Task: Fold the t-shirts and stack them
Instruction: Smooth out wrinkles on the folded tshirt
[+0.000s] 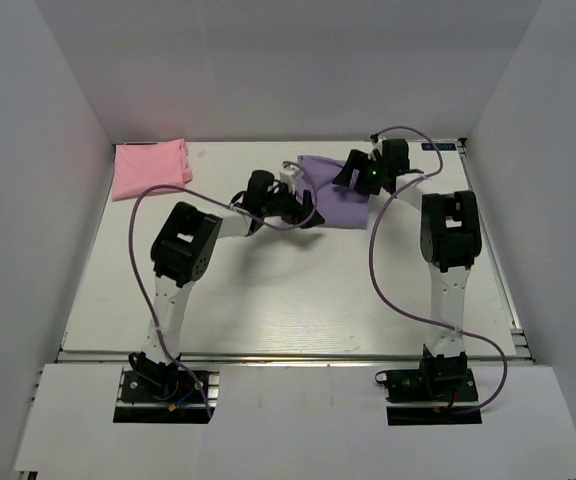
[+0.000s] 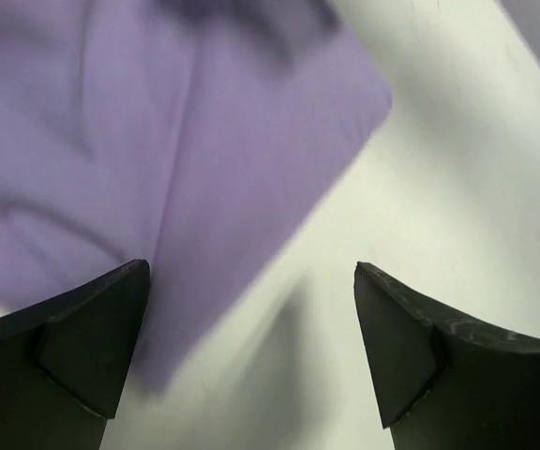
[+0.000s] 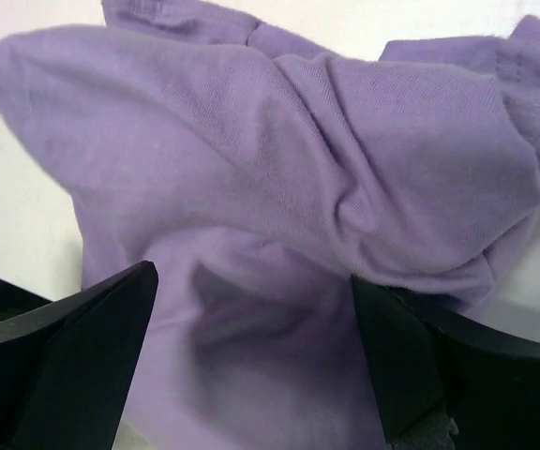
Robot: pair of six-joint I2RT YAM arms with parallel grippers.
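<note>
The left fingers [image 2: 92, 337] stand wide and hold nothing. One tip hangs over the edge of the lavender t-shirt [image 2: 157, 122], the other over bare desk [image 2: 457, 169]. The right fingers [image 3: 73, 347] are spread just as wide and are also empty, with a bunched mound of the same shirt rising between and beyond them.

The risk on the right looks like a blind pinch. Closing into that mound would likely gather several layers at once and drag the whole garment instead of lifting one hem. On the left, the tips straddle the cloth's border, so a bite there may catch only the top layer or slide off onto the desk. If the two arms pull unevenly, the shirt could twist out of whatever shape it has.

The lavender t-shirt is a soft, matte jersey knit, smooth and flat with a rounded corner near the left fingers. Near the right fingers it is creased into deep folds with a stitched hem showing.

It lies at the far middle of the desk. The pink t-shirt [image 1: 150, 170], a flat, folded-looking rectangle, sits well apart in the far left corner.
</note>
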